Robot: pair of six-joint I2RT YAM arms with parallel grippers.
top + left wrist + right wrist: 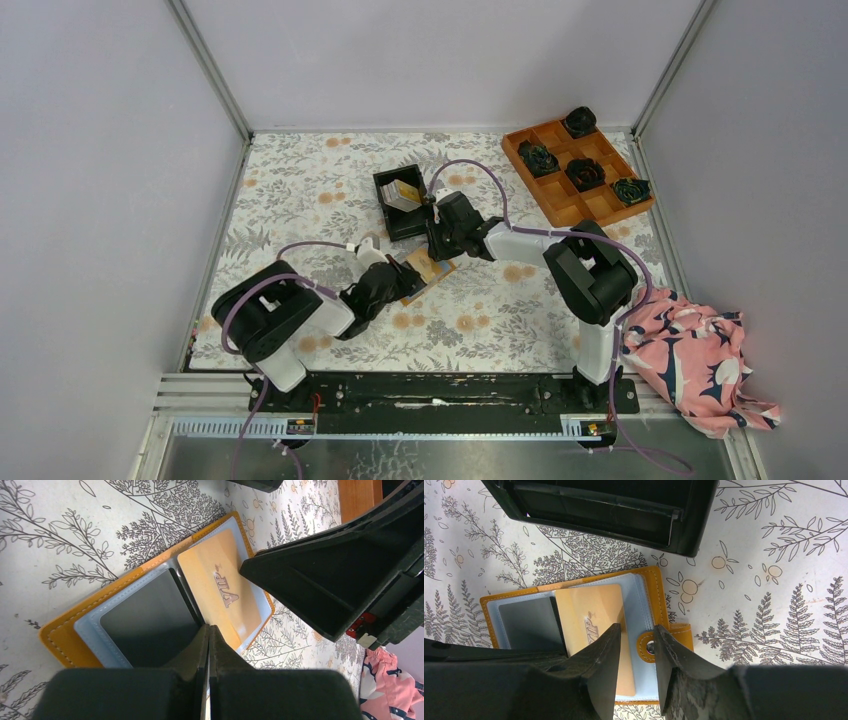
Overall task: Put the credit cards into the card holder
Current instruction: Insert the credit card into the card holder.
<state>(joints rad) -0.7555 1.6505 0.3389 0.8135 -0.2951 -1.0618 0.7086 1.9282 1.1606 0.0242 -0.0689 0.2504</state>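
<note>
Card holder (427, 268) lies open and flat on the tabletop (300, 190), just in front of the black bin (412, 228) and between the two arms' jaws. Its light blue inside faces up. A dark card (145, 620) sits in the left pocket, and a tan card (594, 625) embossed VIP lies slightly askew over the right page. Whether its edge has gone under the pocket lip I cannot tell. More credit cards (403, 194) stand in the bin.

Left jaws are pressed fully together with nothing visible between them. Their tip is down at the tan card's edge by the dark card, apparently pinning it. Right jaws stand about a quarter open and grip nothing; one finger (604, 650) hovers over the tan card, the other (674, 660) over the snap tab (650, 646).

Judging from this, the step in hand is seating the tan card. Pushed while skewed, it could catch on the pocket lip and buckle, or ride over the pocket instead of into it. The finger beside the snap tab could snag it and drag the whole holder, more so if the left jaws lift. A thin, slick card could also skid out from under a fingertip onto the tabletop
</note>
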